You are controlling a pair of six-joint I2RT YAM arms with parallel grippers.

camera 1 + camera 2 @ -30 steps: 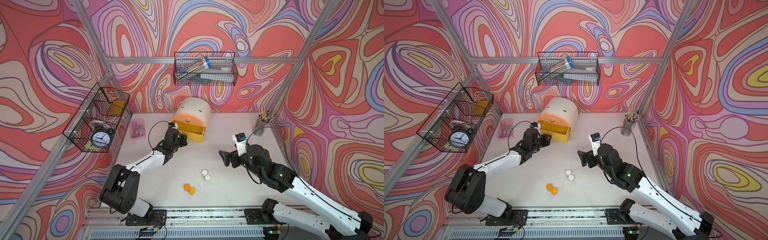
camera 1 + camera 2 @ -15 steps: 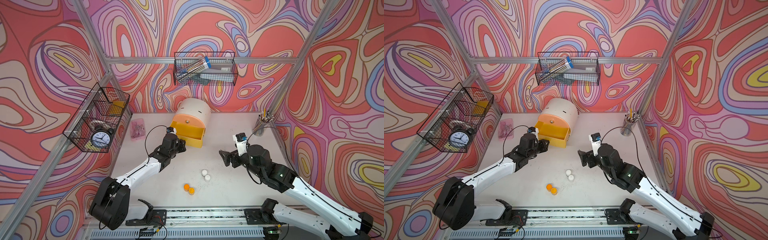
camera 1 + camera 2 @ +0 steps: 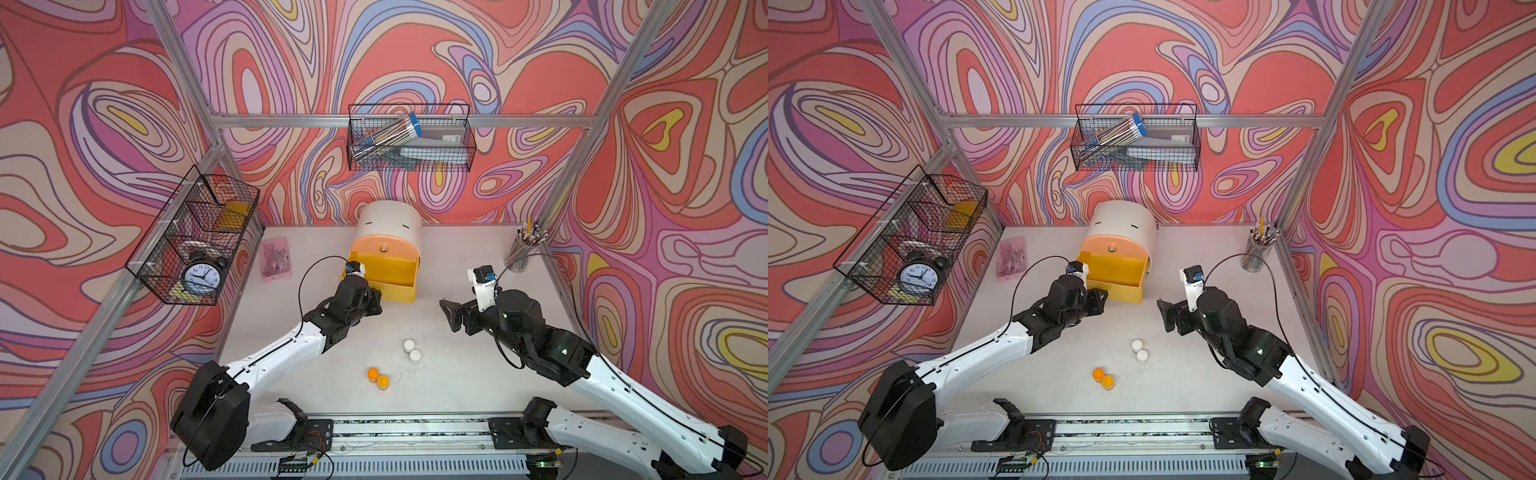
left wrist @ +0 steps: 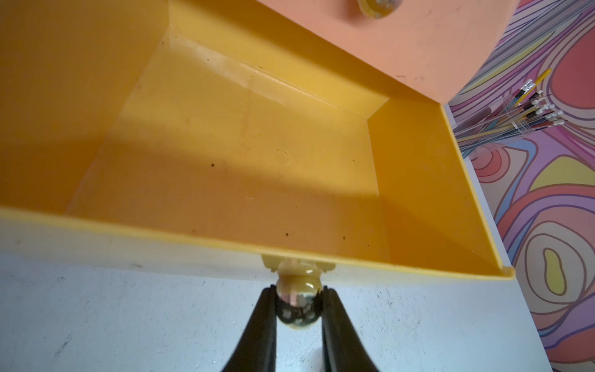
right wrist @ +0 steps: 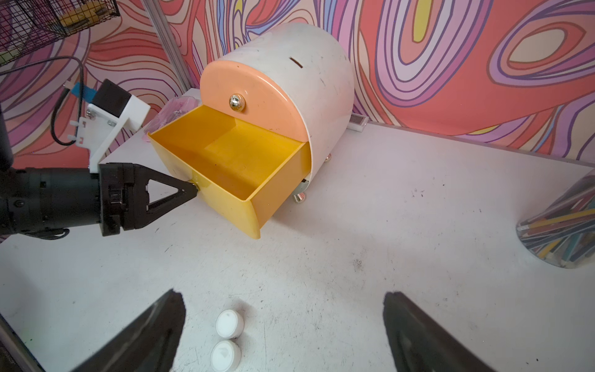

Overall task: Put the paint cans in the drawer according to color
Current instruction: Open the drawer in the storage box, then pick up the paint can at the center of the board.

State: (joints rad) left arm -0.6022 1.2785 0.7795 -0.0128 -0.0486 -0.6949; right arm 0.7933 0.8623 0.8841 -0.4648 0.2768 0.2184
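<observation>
So this is the drawer-opening step. The left jaws are clamped on the gold knob (image 4: 296, 302) of the yellow drawer (image 5: 225, 206), which sticks well out of the cream cabinet (image 3: 390, 220) at the middle of the bench's (image 3: 457, 374) back edge. The drawer looks empty in the left wrist view, and the peach drawer (image 5: 257, 96) above it is shut. The right jaws are spread wide with nothing in them, hovering near the two white paint cans (image 5: 229, 323), which sit just beside each other around the middle of the bench. The two orange cans (image 3: 373, 372) sit side by side closer to the front edge. No green ones in sight anywhere. My guess for the next move: left lets go of the knob and backs off, then an arm drops onto a can, pinches its sides and lifts it over the drawer's front wall. Which colour belongs in yellow is a judgement call, but I'd bet orange.
</observation>
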